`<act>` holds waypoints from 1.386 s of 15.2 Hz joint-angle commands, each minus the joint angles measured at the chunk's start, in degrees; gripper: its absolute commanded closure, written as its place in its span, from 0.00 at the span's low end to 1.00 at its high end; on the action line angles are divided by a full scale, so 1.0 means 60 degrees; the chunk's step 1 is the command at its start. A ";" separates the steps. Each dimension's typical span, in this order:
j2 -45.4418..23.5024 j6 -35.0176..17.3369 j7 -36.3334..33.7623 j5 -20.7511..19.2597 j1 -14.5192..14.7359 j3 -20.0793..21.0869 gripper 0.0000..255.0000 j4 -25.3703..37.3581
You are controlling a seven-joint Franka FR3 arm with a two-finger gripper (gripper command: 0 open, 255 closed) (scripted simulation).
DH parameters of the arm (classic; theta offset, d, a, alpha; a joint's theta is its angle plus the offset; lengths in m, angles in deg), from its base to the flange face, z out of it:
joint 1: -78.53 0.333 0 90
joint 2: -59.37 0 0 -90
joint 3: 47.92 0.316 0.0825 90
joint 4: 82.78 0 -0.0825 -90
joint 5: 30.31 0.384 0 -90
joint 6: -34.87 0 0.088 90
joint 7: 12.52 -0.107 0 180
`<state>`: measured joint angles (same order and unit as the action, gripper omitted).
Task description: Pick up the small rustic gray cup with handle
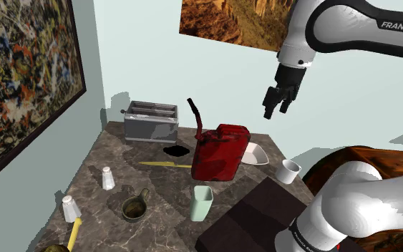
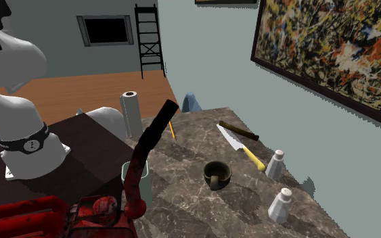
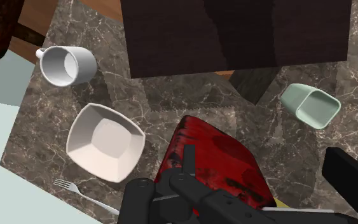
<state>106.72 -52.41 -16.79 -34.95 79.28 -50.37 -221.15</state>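
The small cup (image 1: 134,207) is dark grey-olive with a side handle. It stands upright on the marble table (image 1: 99,154) near the front, between the shakers and a pale green cup. In the second exterior view the same cup (image 2: 217,174) sits mid-table, next to the yellow-handled knife. My black gripper (image 1: 276,109) hangs high in the air above the table's far right side, well away from the cup. In the wrist view its fingers stand apart around nothing, so the gripper (image 3: 238,173) is open, looking down on the red canister.
A red jerry can (image 1: 221,152) with a black spout stands mid-table under the hand. Around it are a toaster (image 1: 151,120), white bowl (image 1: 255,154), white mug (image 1: 288,171), pale green cup (image 1: 202,202), knife (image 1: 164,165) and two shakers (image 1: 107,177), (image 1: 69,208).
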 commanded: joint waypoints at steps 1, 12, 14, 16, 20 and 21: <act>0.0000 0.0000 0.0000 0.0000 0.0000 0.0000 0.00 0.0000; -0.2199 -0.2964 -0.1391 0.1070 0.0684 0.1194 0.00 -0.0966; -0.2758 -0.3512 -0.1622 0.1220 0.0800 0.1409 0.00 -0.0979; -0.3356 -0.4050 -0.1849 0.1350 0.0907 0.1623 0.00 -0.0940; -0.4652 -0.5077 -0.2308 0.1522 0.1094 0.2039 0.00 -0.0706; -0.4993 -0.5320 -0.2426 0.1545 0.1135 0.2140 0.00 -0.0615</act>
<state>78.83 -82.56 -30.69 -25.85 85.86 -38.09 -225.19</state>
